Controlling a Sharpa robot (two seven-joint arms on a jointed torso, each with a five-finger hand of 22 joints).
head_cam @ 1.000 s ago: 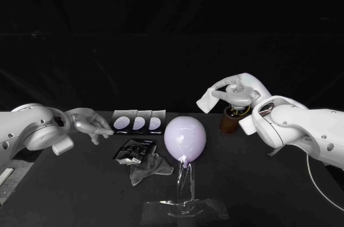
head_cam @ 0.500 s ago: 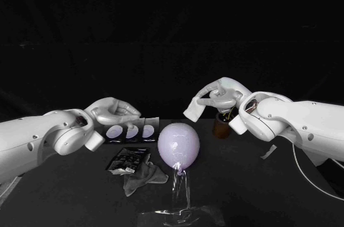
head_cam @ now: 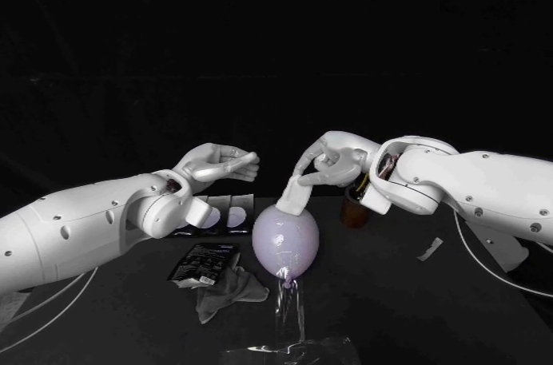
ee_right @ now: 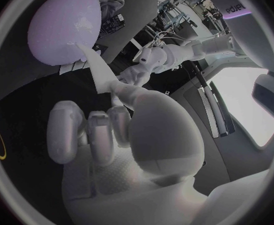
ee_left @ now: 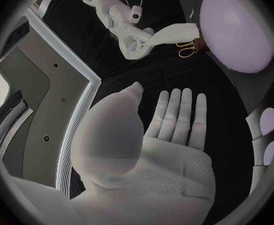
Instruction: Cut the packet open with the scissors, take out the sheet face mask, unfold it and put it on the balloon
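Observation:
The pale purple balloon [head_cam: 286,237] stands upright on a clear stand [head_cam: 288,321] at the table's middle. My right hand [head_cam: 331,160] is just above and right of it, pinching the folded white sheet mask [head_cam: 294,194], whose lower end hangs onto the balloon's top. In the right wrist view the mask [ee_right: 101,72] runs from my fingers to the balloon [ee_right: 65,25]. My left hand [head_cam: 219,164] hovers up and left of the balloon, holding nothing; its wrist view shows a flat palm with straight fingers [ee_left: 174,117]. The opened black packet [head_cam: 205,263] lies left of the stand.
A crumpled grey sheet [head_cam: 231,289] lies beside the packet. Further packets [head_cam: 231,215] lie in a row behind the balloon. A brown holder [head_cam: 355,211] at its right carries the gold-handled scissors [ee_left: 187,49]. A small pale strip [head_cam: 429,249] lies at the right.
My right hand has moved left, bringing the mask onto the balloon's top. My left hand has risen and moved in towards the balloon.

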